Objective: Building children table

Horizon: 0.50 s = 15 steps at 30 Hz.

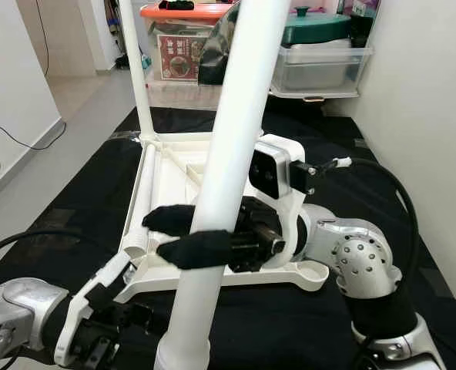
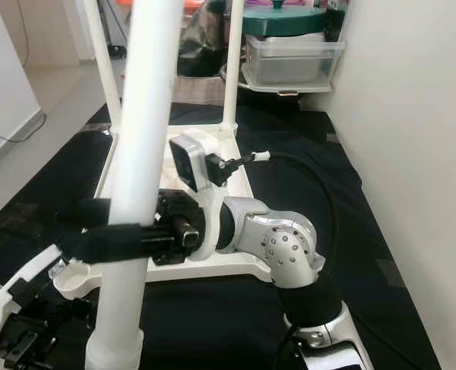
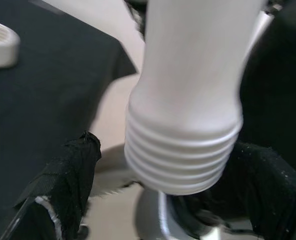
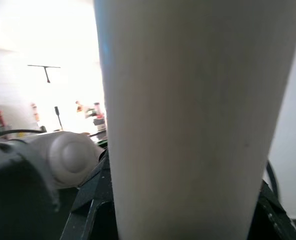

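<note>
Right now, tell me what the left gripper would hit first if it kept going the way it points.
The left gripper points at the ribbed, threaded end of the white table leg, which sits between its fingers. That leg end would be met first; the remaining gap is hard to judge.

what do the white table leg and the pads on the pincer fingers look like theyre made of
Table leg: looks like moulded white plastic, smooth with a soft sheen; moulded screw threads ring its end in the left wrist view. Right pincer fingers: black, matte, fuzzy-looking, probably cloth tape or foam wrap, hard to tell which.
</note>
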Tool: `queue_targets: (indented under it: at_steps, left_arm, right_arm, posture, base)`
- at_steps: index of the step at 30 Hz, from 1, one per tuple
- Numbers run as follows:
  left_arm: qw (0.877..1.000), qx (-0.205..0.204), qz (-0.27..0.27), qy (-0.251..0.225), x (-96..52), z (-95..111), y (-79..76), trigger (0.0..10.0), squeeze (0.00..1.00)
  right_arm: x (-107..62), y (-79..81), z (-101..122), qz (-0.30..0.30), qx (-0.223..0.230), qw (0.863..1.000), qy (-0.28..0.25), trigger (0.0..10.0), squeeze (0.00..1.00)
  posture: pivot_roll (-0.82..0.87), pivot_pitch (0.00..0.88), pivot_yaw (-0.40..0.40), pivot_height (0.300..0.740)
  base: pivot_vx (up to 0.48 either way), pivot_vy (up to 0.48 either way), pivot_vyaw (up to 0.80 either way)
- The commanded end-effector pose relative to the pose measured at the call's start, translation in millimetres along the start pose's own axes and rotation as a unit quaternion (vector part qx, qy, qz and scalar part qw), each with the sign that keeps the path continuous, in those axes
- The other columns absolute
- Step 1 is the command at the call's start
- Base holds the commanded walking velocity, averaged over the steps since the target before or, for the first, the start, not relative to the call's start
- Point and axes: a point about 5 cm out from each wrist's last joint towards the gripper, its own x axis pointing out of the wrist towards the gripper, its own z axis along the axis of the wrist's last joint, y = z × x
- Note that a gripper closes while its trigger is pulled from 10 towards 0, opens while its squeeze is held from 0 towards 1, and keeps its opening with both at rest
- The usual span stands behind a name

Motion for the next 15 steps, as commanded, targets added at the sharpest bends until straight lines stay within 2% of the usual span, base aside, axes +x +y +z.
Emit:
queue_targets:
  at_steps: [1,2,3,5,6,7,8,10,11,12,13,14,15]
  left_arm:
    - [0.999,0.020,0.029,-0.020,-7.5,10,1.8,10.0,1.00]
    - [0.999,0.020,0.029,-0.020,-7.5,10,1.8,10.0,1.00]
    - [0.998,0.030,0.045,-0.033,-11.0,15,1.8,10.0,0.00]
    - [0.997,0.037,0.055,-0.041,-13.6,17,1.8,10.0,0.00]
    - [0.993,0.051,0.084,-0.058,-19.3,20,-1.0,10.0,0.00]
    - [0.992,0.055,0.095,-0.065,-20.7,20,-3.1,10.0,0.00]
    - [0.992,0.055,0.095,-0.065,-20.7,20,-3.1,10.0,0.00]
    - [0.988,0.059,0.116,-0.082,-21.9,19,-6.4,10.0,0.00]
    - [0.988,0.059,0.116,-0.082,-21.9,19,-6.4,10.0,0.00]
    - [0.986,0.059,0.128,-0.089,-22.4,18,-6.3,10.0,0.00]
    - [0.986,0.059,0.128,-0.089,-22.4,18,-6.3,10.0,0.00]
    - [0.980,0.063,0.159,-0.098,-23.8,16,-2.8,10.0,0.00]
    - [0.980,0.063,0.159,-0.098,-23.8,16,-2.8,10.0,0.00]
  right_arm:
    - [-12.5,-10.2,4,-0.053,-0.032,0.998,-0.008,0.0,0.00]
    - [-12.5,-10.2,4,-0.053,-0.032,0.998,-0.008,0.0,0.00]
    - [-19.8,-17.2,6,-0.087,-0.045,0.995,-0.012,0.0,0.00]
    - [-25.0,-21.8,8,-0.111,-0.053,0.992,-0.015,0.0,0.00]
    - [-42.5,-35.5,17,-0.188,-0.083,0.978,-0.025,0.0,0.00]
    - [-50.8,-42.4,21,-0.227,-0.094,0.969,-0.029,0.0,0.00]
    - [-50.8,-42.4,21,-0.227,-0.094,0.969,-0.029,0.0,0.00]
    - [-66.0,-52.9,30,-0.293,-0.116,0.948,-0.040,0.0,0.00]
    - [-66.0,-52.9,30,-0.293,-0.116,0.948,-0.040,0.0,0.00]
    - [-71.9,-58.6,34,-0.327,-0.127,0.936,-0.040,0.0,0.00]
    - [-71.9,-58.6,34,-0.327,-0.127,0.936,-0.040,0.0,0.00]
    - [-80.3,-66.4,38,-0.375,-0.135,0.916,-0.042,0.0,0.00]
    - [-80.3,-66.4,38,-0.375,-0.135,0.916,-0.042,0.0,0.00]
  posture:
    - [0.12,0.000,-0.018,0.740]
    - [0.12,0.000,-0.018,0.740]
    - [0.12,0.000,-0.021,0.740]
    - [0.12,0.000,-0.021,0.740]
    - [0.13,0.000,-0.028,0.740]
    - [0.13,0.000,-0.029,0.740]
    - [0.13,0.000,-0.029,0.740]
    - [0.14,0.000,-0.031,0.740]
    - [0.14,0.000,-0.031,0.740]
    - [0.14,0.000,-0.035,0.740]
    - [0.14,0.000,-0.035,0.740]
    - [0.14,0.000,-0.036,0.740]
    - [0.14,0.000,-0.036,0.740]
  base:
    - [0.000,0.000,0.00]
    - [0.000,0.000,0.00]
    - [0.000,0.000,0.00]
    - [0.000,0.000,0.00]
    - [0.000,0.000,0.00]
    - [0.000,0.000,0.00]
    - [0.000,0.000,0.00]
    - [0.000,0.000,0.00]
    - [0.000,0.000,0.00]
    - [0.000,0.000,0.00]
    - [0.000,0.000,0.00]
    - [0.000,0.000,0.00]
    - [0.000,0.000,0.00]
